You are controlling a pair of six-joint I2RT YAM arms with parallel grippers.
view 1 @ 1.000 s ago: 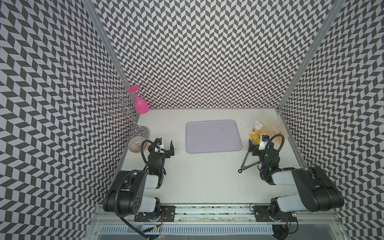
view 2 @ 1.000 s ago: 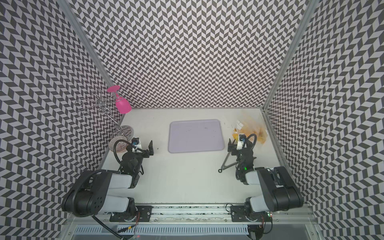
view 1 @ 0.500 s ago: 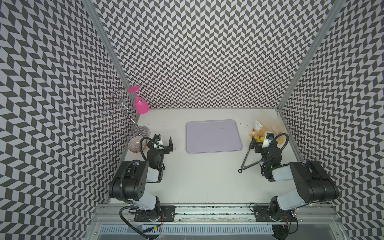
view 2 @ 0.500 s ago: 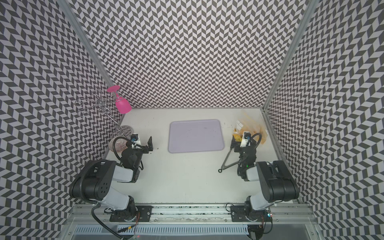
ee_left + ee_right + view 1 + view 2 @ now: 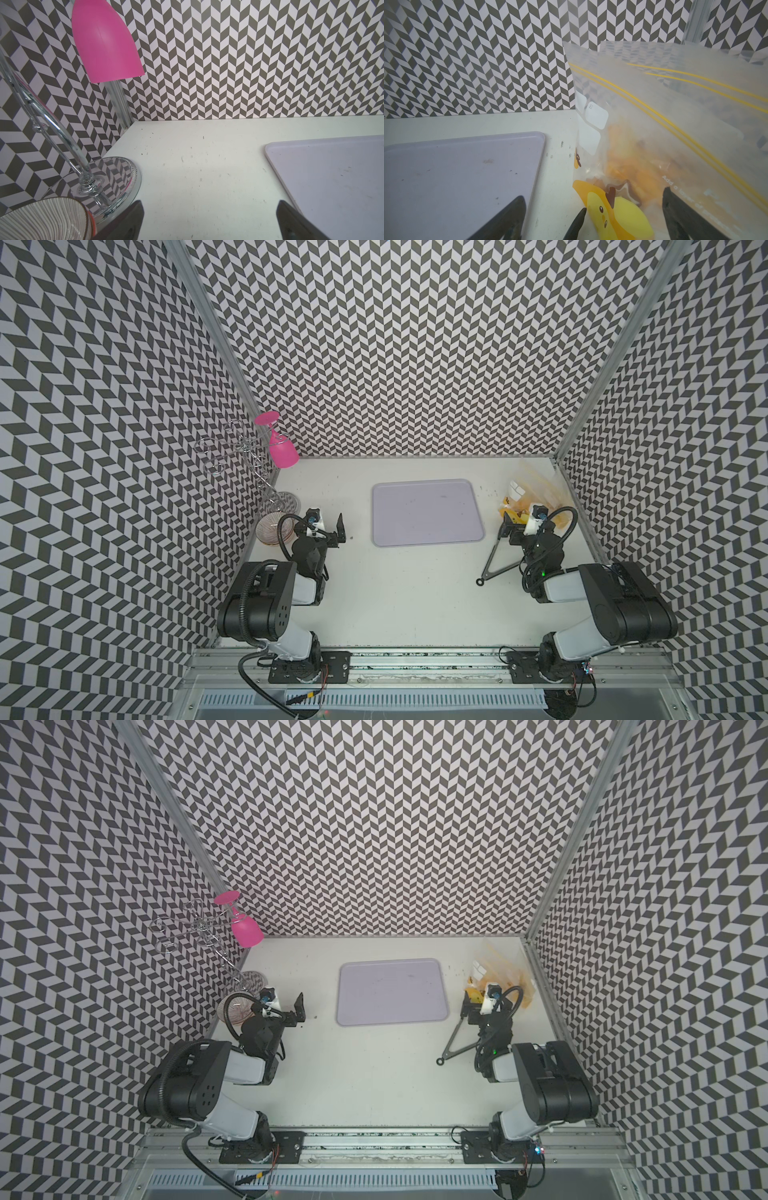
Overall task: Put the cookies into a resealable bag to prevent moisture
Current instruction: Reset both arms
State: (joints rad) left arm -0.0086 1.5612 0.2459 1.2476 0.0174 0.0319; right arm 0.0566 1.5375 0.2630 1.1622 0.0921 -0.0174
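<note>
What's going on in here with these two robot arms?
Neither arm holds anything. The right gripper is open, close to a clear zip bag in the far corner, where orange cookies show through the plastic. The lilac tray in the middle is bare, and black tongs lie beside that arm. The left gripper is open too, over bare table near a wire rack. Whether the bag is sealed is unclear.

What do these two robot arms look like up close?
The left arm and right arm have chunky black joints, light grey links and looping black cables. The left gripper and right gripper each end in two dark tapered fingers.
</note>
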